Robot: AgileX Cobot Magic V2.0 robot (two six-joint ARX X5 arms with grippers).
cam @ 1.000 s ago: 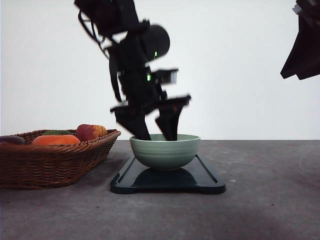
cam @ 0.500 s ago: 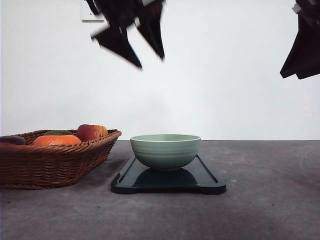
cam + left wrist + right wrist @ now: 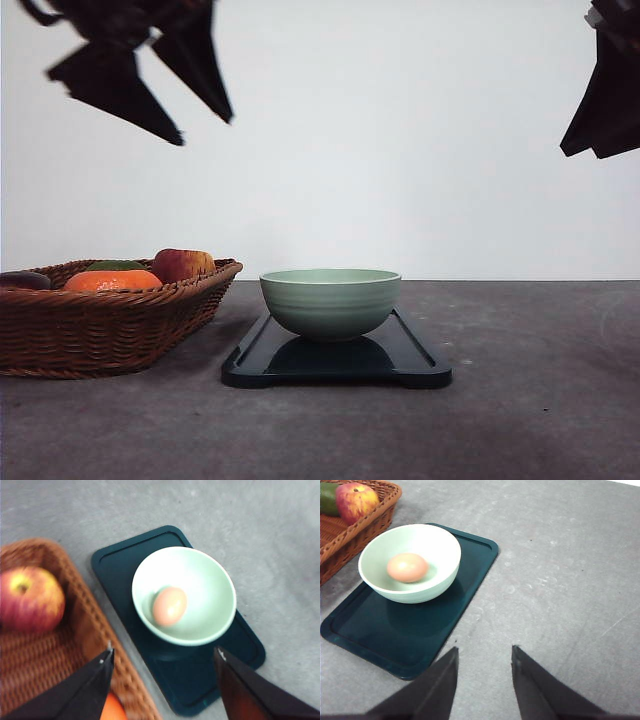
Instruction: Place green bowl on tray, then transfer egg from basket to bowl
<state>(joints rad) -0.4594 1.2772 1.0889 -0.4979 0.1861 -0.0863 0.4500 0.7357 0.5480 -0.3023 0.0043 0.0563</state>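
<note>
Green bowl (image 3: 331,302): pale sage-green, ribbed outside, upright on the tray, nearer the tray's far end than its near end in the wrist views.
Egg (image 3: 169,606): tan-pink, lying at the bottom of the green bowl, touching nothing but the bowl.
Tray (image 3: 416,362): dark blackish-green, rounded corners, low rim, flat on the table just beside the basket.
Basket (image 3: 110,330): brown wicker with a braided rim, to the left of the tray in the front view, close to it; whether the two touch cannot be told.
Basket contents: red-and-yellow apple (image 3: 30,598) near the rim closest to the tray, an orange fruit (image 3: 112,281) beside it, a green item (image 3: 114,265) behind, a dark item (image 3: 24,280) at the far left edge.
Left gripper (image 3: 205,125): high above the basket in the front view, up and to the left of the bowl, fingers spread wide apart, nothing between them.
Left gripper fingers (image 3: 80,687): dark, one over the basket rim and the other over the tray's end in the left wrist view.
Right gripper (image 3: 482,655): raised at the upper right of the front view, well apart from bowl and tray, fingers parted and empty, bare table below.
Table (image 3: 540,400): grey, mottled, matte.
</note>
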